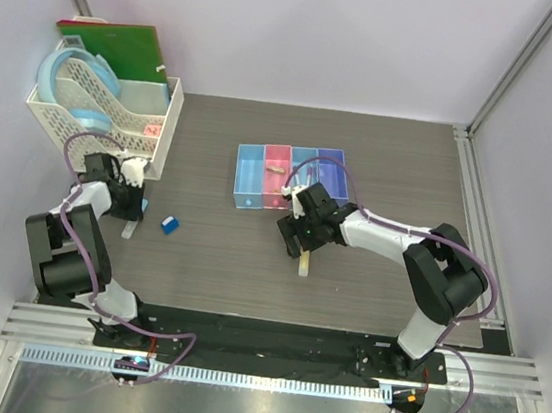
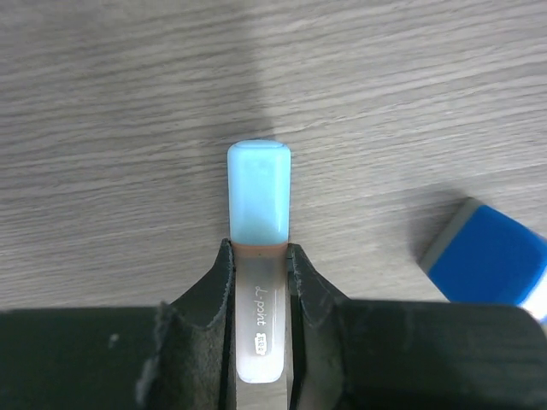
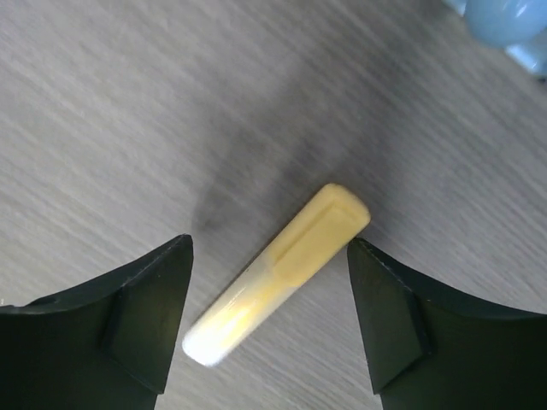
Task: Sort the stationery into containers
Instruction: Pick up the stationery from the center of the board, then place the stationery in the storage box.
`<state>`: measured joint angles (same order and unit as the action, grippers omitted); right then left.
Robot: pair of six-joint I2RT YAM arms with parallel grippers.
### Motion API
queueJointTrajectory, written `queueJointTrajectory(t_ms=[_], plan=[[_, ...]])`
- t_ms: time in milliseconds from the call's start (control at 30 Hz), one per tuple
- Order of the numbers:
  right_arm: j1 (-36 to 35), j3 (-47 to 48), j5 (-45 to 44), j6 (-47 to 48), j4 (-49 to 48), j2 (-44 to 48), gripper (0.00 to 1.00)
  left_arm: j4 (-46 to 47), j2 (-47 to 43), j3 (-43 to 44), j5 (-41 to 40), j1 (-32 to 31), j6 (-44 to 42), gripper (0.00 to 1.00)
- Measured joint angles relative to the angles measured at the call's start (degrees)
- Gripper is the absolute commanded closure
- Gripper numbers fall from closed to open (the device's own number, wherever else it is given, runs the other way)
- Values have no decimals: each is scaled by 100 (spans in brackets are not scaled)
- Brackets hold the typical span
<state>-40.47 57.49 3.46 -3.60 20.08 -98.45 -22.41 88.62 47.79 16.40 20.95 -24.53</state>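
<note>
Wood-grain table point(image 1: 207, 279), bins point(image 1: 246, 204) at the far middle. Left gripper point(image 2: 259, 254) pinches a blue-capped pen point(image 2: 259, 192) at the left; right gripper point(image 3: 269, 249) hangs spread over the yellow marker point(image 3: 282, 273) near the bins. I'd square up across its barrel before squeezing.

The containers point(image 1: 249, 178) stand behind the marker point(image 1: 304, 261) (cube point(image 1: 169, 225) well left).

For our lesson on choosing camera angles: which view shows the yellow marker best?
Right wrist. The marker lies large and whole between the fingers of the open right tool. The top view shows it only as a small pale sliver below that tool. The left wrist view does not show it.
</note>
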Motion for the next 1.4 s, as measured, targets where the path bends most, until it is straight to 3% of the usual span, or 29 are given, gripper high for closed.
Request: queueJointTrajectory(t_ms=[133,300,400,767,967,1200,1400], plan=[[-103,111,-258,-98,-175,-157,48,-262,-306,181,138,-11,-13,100],[-111,160,-284,-131,-278,-249,87,-498,-767,522,343,-20,-13,100],[-109,256,-160,-142,-271,-326,99,-625,-951,678,470,-22,-11,100],[-151,354,140,164,-214,-374,99,-1327,-1733,1191,894,-330,105,100],[-225,354,260,584,470,-37,99,-1436,-1856,1897,979,-1449,605,100],[-162,603,37,1027,868,719,99,-1261,-1250,2658,748,-3008,1281,100],[514,1346,-260,1237,885,826,99,-785,-424,3119,415,-3880,1851,100]])
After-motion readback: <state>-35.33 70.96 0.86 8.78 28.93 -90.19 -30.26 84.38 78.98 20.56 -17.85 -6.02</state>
